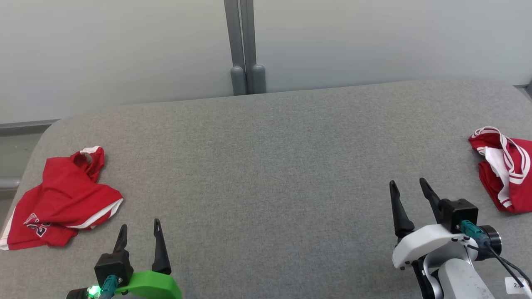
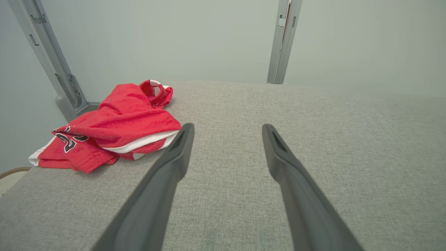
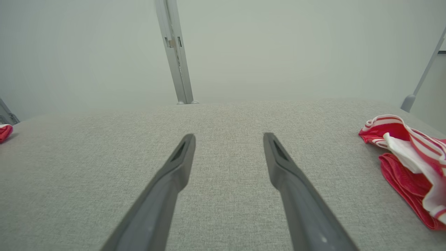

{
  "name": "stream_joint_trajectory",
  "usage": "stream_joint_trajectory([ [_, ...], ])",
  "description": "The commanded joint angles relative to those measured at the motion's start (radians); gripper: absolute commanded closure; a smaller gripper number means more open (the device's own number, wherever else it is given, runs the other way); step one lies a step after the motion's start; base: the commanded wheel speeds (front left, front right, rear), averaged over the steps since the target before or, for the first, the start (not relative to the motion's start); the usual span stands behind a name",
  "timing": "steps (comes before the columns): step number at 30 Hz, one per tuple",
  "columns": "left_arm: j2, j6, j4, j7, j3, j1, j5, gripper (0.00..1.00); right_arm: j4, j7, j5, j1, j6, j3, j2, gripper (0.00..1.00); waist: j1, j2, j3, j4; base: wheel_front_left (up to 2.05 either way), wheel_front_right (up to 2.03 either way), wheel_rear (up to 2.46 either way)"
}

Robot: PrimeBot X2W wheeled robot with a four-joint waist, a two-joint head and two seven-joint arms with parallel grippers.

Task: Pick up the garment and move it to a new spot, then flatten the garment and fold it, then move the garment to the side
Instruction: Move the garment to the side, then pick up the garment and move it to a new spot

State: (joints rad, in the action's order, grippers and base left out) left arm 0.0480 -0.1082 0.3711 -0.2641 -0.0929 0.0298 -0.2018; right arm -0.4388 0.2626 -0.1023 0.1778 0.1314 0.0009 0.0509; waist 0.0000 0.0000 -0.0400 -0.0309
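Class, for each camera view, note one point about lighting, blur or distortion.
Head view: soft even light, the left red garment casts little shadow on the grey table. Left wrist view: the left pincer blurs toward the bottom edge. Right wrist view: wide-angle bows the table's far edge; the wall looks hazy.

**Woven grey cloth, soft red fabric, matt plastic**

The tabletop point(image 1: 266, 166) is covered in grey woven cloth, matt and faintly coarse. The left garment point(image 1: 62, 199) is soft red fabric with smooth white trim. The right garment point(image 1: 505, 174) is red cloth with white-striped bands. The left tool point(image 1: 140, 223) and right tool point(image 1: 407, 181) are smooth, matt dark plastic. The left carries a glossy green plastic bracket point(image 1: 153, 284), the right a white plastic shell point(image 1: 424, 243). The far posts point(image 1: 245, 50) look like dull grey metal.
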Motion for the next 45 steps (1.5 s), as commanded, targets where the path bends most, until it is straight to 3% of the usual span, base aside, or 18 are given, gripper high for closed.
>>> stream_joint_trajectory([
  [1,0.005,0.002,-0.003,0.000,0.005,-0.015,0.000,0.00,0.001,0.003,0.002,-0.009,-0.002,0.004,0.001,0.00,0.0000,0.0000,0.000,0.002,0.00,0.00,0.00],
  [11,0.005,-0.002,0.001,0.000,0.000,-0.010,-0.003,0.00,-0.010,0.003,-0.013,-0.001,-0.002,0.021,0.001,0.00,0.0000,0.0000,0.014,0.051,0.00,0.00,0.00],
  [35,0.005,-0.012,-0.003,0.000,0.057,-0.010,0.006,0.00,-0.030,0.003,-0.054,0.030,-0.002,0.083,0.001,0.00,0.0000,0.0000,0.057,0.452,0.00,0.00,0.00],
  [45,0.005,-0.014,0.001,0.000,0.082,-0.026,-0.011,0.00,-0.043,0.003,-0.062,0.041,-0.002,0.109,0.002,0.00,0.0000,0.0000,0.069,0.540,0.00,0.00,0.00],
])
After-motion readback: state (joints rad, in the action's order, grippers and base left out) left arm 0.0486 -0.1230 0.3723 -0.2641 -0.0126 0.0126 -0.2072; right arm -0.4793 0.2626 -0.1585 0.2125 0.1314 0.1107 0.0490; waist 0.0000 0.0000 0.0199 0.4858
